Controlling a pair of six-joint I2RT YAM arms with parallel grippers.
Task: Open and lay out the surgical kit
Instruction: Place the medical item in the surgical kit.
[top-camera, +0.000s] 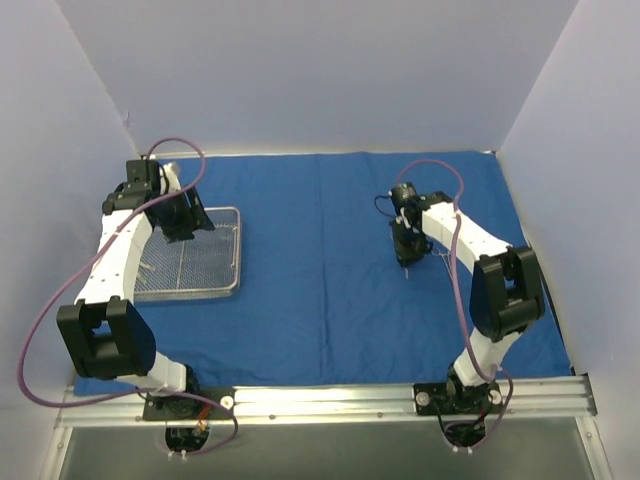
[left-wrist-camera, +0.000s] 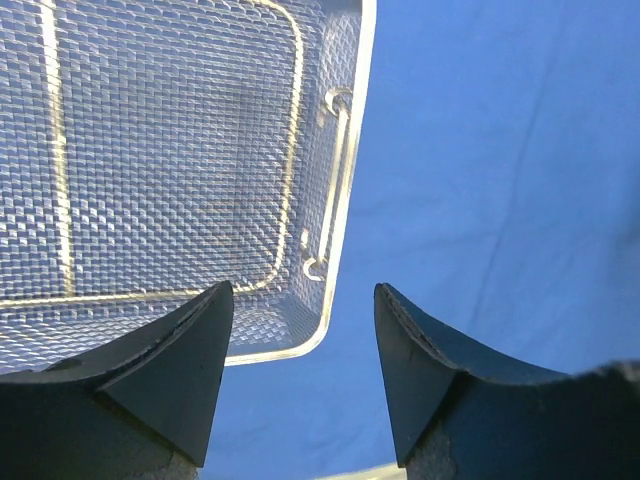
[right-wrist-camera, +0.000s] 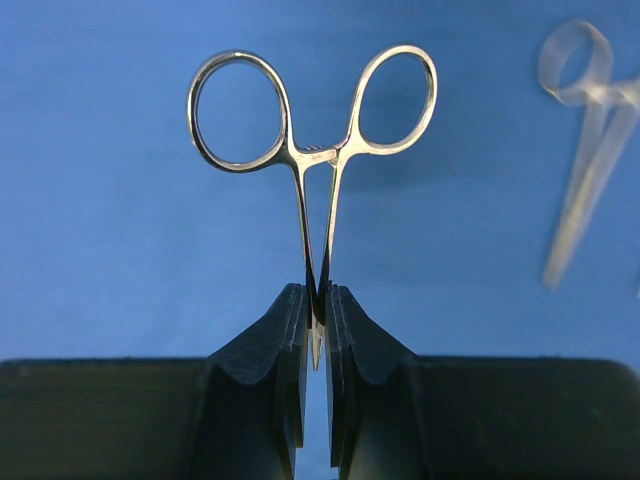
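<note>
Hemostat (right-wrist-camera: 318, 153) pinched tight in the right hand (right-wrist-camera: 318, 292), above the blue cloth (top-camera: 330, 280).
Left hand (left-wrist-camera: 302, 292) hangs open and empty over a corner of the wire tray (left-wrist-camera: 345, 200), which sits on the cloth's left side.

The top camera looked down from above and behind the 2 arm bases (top-camera: 180, 403) onto the blue cloth (top-camera: 330, 250). The left wrist camera sat close over the mesh tray (left-wrist-camera: 180, 150) corner, the right close behind a steel instrument (right-wrist-camera: 315, 150); all 3 showed the cloth.
</note>
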